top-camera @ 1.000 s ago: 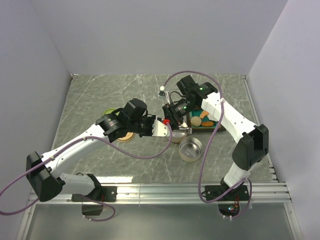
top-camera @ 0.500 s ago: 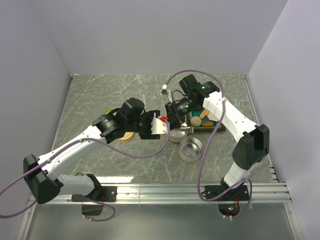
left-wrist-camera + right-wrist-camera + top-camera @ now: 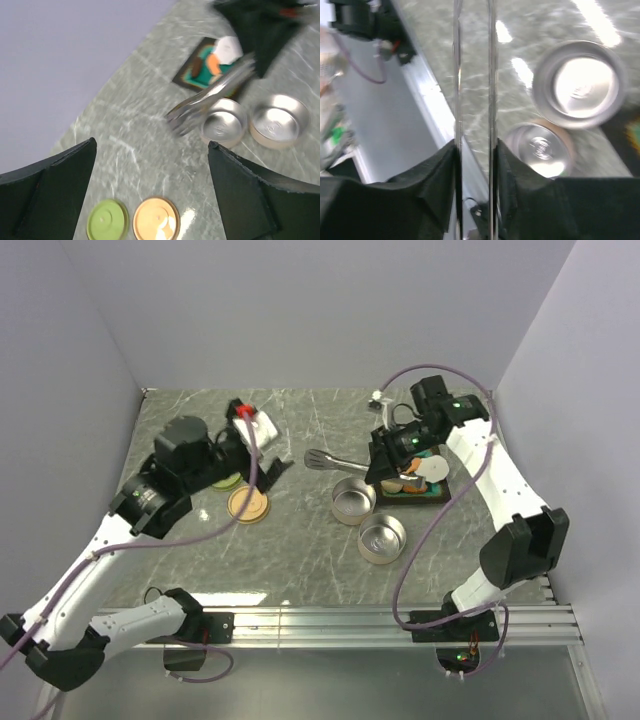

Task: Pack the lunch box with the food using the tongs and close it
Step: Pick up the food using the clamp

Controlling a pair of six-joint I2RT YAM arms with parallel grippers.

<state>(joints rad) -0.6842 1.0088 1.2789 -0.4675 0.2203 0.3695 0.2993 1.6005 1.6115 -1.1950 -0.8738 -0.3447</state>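
Nearest the arm bases, at lower centre of the overhead frame, the nearer tin (image 3: pixel 381 538) and the second tin (image 3: pixel 353 502) are seen uncovered on the bench (image 3: pixel 300 560), with nothing packed in either. Just beyond, at centre right, the food (image 3: pixel 214 62) is kept on the teal tray (image 3: pixel 196 79), whose left edge is met by the right tool (image 3: pixel 473 150). The tongs (image 3: pixel 340 459) are clamped in that tool, their long axis laid across the frame with the free end pointed left, away from the food. A swing back toward the tray is judged necessary. At upper left, the left tool (image 3: pixel 151 145) is held wide apart, with nothing in it, well away from the food.
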